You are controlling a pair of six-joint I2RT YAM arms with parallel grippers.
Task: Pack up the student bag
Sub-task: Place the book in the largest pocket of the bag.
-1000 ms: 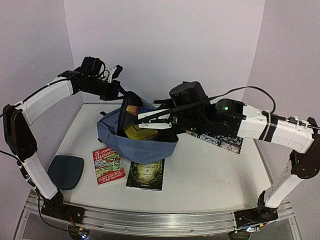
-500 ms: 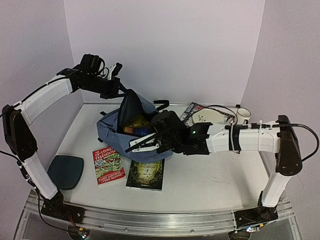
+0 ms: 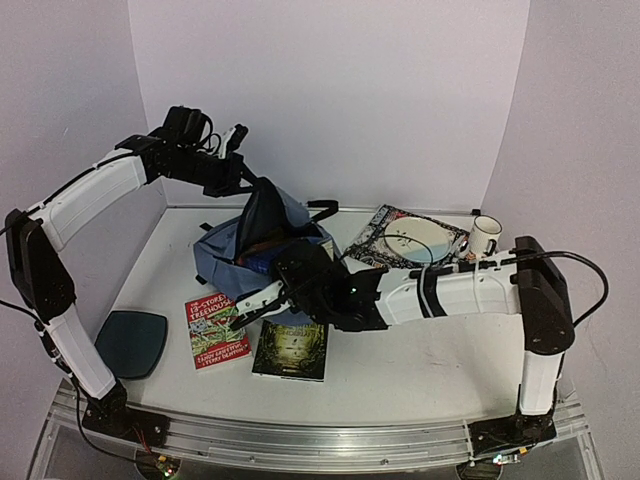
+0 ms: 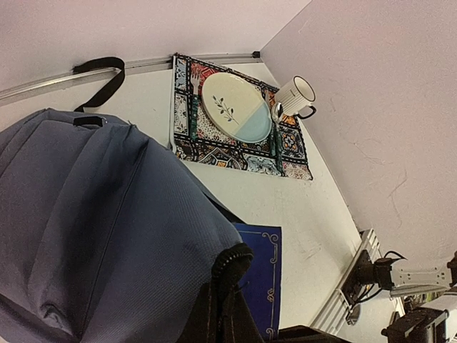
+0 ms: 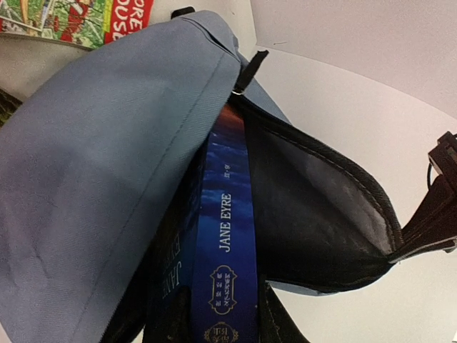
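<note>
Reaching across the bench, the right arm has dropped from its raised pose beside the student bag (image 3: 225,262) and now lies low and stretched out, its right gripper (image 3: 262,300) at the bag's near front. That move has uncovered the patterned placemat (image 3: 372,240), the plate (image 3: 418,238) and the white mug (image 3: 484,236), which the arm hid a second ago. The left arm has barely shifted.

The slate-blue student bag sits at the rear left-centre of the bench (image 3: 420,350), to the left of the placemat and just behind two books that lie flat. One is a red paperback (image 3: 217,332) and the other a dark green book (image 3: 291,350) beside it. The left gripper (image 3: 243,178) is raised above the bag. Its fingers are pressed together on the black zipper edge of the bag's flap, holding the fabric up in a peak so that the mouth gapes and the dark lining shows.

In the right wrist view, a blue Jane Eyre book (image 5: 230,236) stands on edge inside that opening, spine towards the camera, between the blue outer fabric and the lining. Its near end runs off the bottom of the view between two dark shapes, so the right fingers seem to pinch it there. The tips themselves are not clearly seen.

A dark teal pad (image 3: 130,342) lies at the near left of the bench, apart from the books. The plate rests on the placemat at the back right, and the mug stands upright just beside it.
</note>
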